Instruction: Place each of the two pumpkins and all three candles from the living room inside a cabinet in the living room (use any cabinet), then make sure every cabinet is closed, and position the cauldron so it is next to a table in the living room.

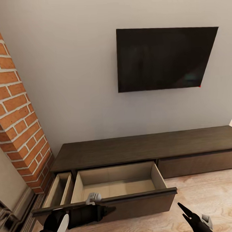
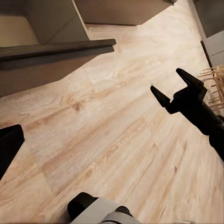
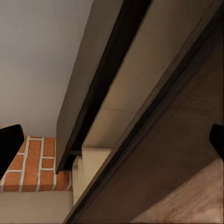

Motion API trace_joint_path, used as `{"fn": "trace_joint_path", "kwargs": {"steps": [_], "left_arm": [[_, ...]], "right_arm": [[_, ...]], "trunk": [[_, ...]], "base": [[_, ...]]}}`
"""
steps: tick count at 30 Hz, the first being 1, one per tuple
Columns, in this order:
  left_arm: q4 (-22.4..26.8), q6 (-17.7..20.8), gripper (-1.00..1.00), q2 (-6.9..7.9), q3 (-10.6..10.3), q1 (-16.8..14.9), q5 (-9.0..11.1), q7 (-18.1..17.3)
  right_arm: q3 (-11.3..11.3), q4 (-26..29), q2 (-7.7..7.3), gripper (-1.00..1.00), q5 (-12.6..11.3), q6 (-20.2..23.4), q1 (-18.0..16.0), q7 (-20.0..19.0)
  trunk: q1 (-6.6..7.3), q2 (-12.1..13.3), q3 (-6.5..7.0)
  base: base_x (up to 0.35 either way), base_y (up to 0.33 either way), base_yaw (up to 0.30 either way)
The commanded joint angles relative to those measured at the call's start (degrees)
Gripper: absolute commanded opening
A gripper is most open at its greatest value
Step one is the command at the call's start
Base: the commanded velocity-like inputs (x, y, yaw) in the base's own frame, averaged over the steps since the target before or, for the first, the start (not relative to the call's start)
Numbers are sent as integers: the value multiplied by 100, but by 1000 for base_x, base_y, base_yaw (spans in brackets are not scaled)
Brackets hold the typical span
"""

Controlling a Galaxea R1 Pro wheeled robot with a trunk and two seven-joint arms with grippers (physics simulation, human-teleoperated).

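Head view: the cabinet (image 1: 145, 146) runs along the wall under the black TV (image 1: 164, 59), its wide drawer (image 1: 119, 184) pulled out and bare inside, a narrower one (image 1: 60, 190) open beside it, toward the brick column (image 1: 17, 111). The left gripper (image 1: 109, 209) sits at the wide drawer's front panel; whether it is clenched I cannot tell. The right gripper (image 2: 170, 88) hangs over the wood floor (image 2: 107, 140) just off that drawer's corner, fingers spread, holding nothing.
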State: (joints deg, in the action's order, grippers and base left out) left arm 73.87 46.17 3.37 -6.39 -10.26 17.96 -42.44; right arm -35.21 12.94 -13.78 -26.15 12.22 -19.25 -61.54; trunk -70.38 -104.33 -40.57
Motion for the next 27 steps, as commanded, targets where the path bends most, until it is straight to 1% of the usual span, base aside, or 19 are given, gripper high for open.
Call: {"fn": "trace_joint_path", "kwargs": {"steps": [1,3,4,7,8,11,12,16,17,20,21,25,27], "left_arm": [[6,38,100,6,-7,-21,23,59],[9,60,100,10,-9,-130,20,196],[6,72,100,10,-10,-214,16,293],[-14,79,100,8,-14,-291,11,455],[-33,70,100,4,-11,-317,6,578],[-49,54,100,-4,-11,-339,6,770],[-55,44,100,-8,-13,-348,6,885],[-61,27,100,-26,-24,-357,0,1122],[-62,22,100,-30,-29,-359,2,1278],[-64,12,100,-34,-33,-361,-1,1504],[-64,-5,100,-36,-37,-362,-2,1625],[-64,-151,100,-37,-45,-358,-1,1801],[-71,-196,100,-41,-52,-357,-7,1832]], "right_arm": [[15,-1,-7,100,-46,63,0,67],[47,2,-17,100,-1,77,4,389],[115,8,-18,100,106,87,3,650],[245,33,-12,100,311,94,1,904],[325,117,3,100,433,92,3,1018],[432,350,25,100,580,90,6,1177],[494,527,39,100,682,89,7,1331],[586,783,83,100,901,92,8,1651],[610,852,103,100,998,92,8,1744],[634,912,125,100,1125,90,9,1825],[648,934,136,100,1203,89,9,1855],[661,958,150,100,1358,88,9,1891],[659,960,154,100,1390,88,9,1898]], "trunk": [[23,39,13],[67,119,49],[89,159,67],[155,280,121],[177,320,139],[243,440,193],[265,480,211],[353,641,282],[375,681,300],[441,801,354],[463,841,372],[550,1002,444],[594,1082,480]], "base": [[0,0,0],[0,0,0],[0,0,0],[0,0,0],[0,0,0],[0,0,0],[0,0,0],[0,0,0],[0,0,0],[0,0,0],[0,0,0],[0,0,-14],[0,0,-110]]}}
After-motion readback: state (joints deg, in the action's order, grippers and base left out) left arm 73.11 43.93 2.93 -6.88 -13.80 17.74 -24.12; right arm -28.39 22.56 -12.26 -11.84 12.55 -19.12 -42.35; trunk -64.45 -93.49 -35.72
